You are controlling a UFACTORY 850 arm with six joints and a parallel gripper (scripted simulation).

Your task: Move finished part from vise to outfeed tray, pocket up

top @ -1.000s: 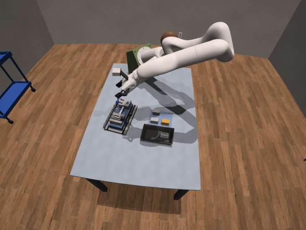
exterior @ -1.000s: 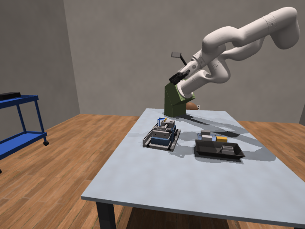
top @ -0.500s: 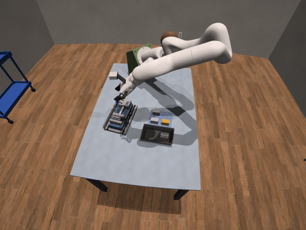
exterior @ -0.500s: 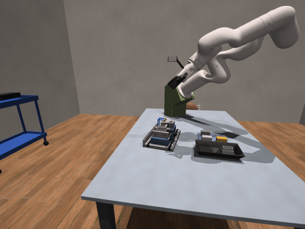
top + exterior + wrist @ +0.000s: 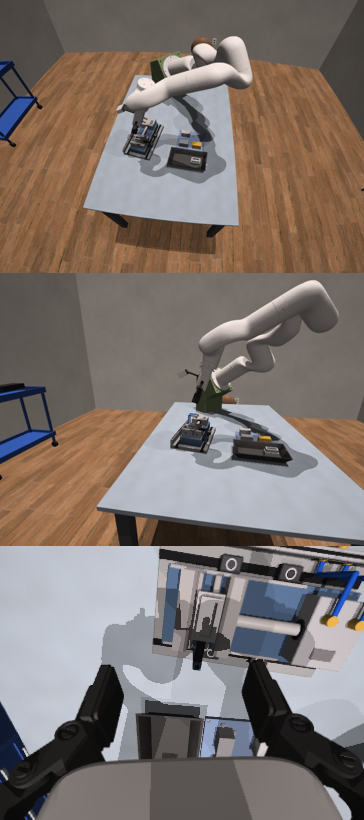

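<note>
The vise (image 5: 142, 139) stands on the left half of the table; it also shows in the exterior view (image 5: 192, 436) and the wrist view (image 5: 250, 606). A grey finished part (image 5: 210, 611) with a dark pocket sits between its jaws. My gripper (image 5: 135, 127) (image 5: 196, 396) is open and empty. It hangs well above the front end of the vise, fingers pointing down (image 5: 182, 673). The black outfeed tray (image 5: 186, 159) lies to the right of the vise (image 5: 260, 450). A small grey pocketed part (image 5: 195, 160) lies flat on its floor.
A blue plate (image 5: 189, 140) with two grey blocks and a yellow block sits just behind the tray. The green arm base (image 5: 213, 396) stands at the table's far edge. A blue cart (image 5: 20, 419) stands on the floor at the left.
</note>
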